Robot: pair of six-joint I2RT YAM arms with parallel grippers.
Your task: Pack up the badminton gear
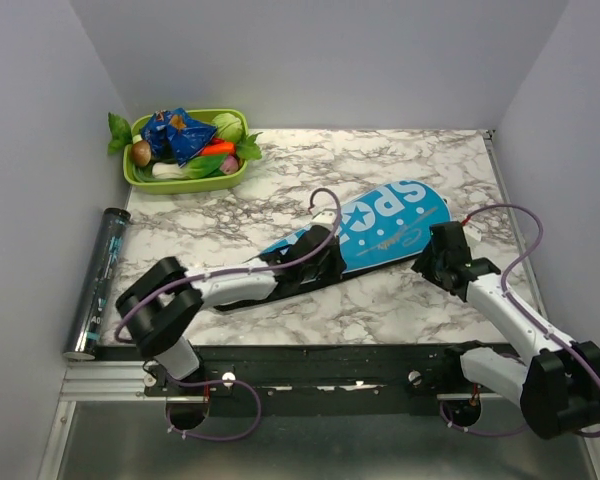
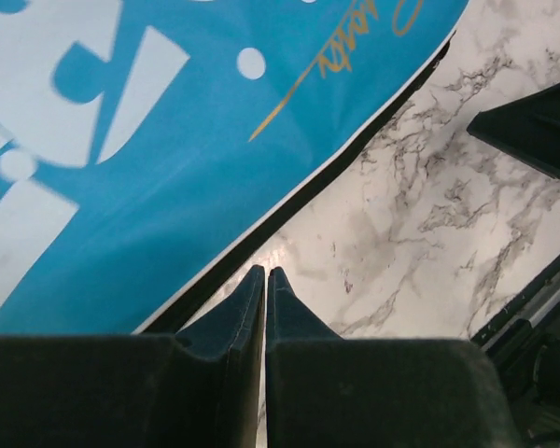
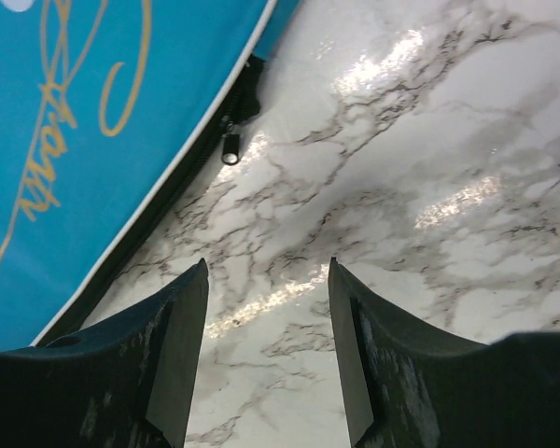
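The blue racket-shaped cover [image 1: 390, 225] lettered "SPORT" lies slantwise on the marble table; it also shows in the left wrist view [image 2: 121, 168] and the right wrist view [image 3: 75, 140]. My left gripper [image 1: 336, 262] [image 2: 266, 273] is shut and empty, its tips at the cover's black near edge. My right gripper [image 1: 435, 247] [image 3: 268, 269] is open and empty, low over bare table just right of the cover. The cover's zipper pull [image 3: 231, 149] lies ahead and left of it. The dark clear tube [image 1: 102, 280] lies along the table's left edge. Rackets and shuttlecocks are out of view.
A green tray [image 1: 140, 178] of toy vegetables stands at the back left. Grey walls close in the table at the left, back and right. The right arm's dark body [image 2: 532, 126] shows close to my left gripper.
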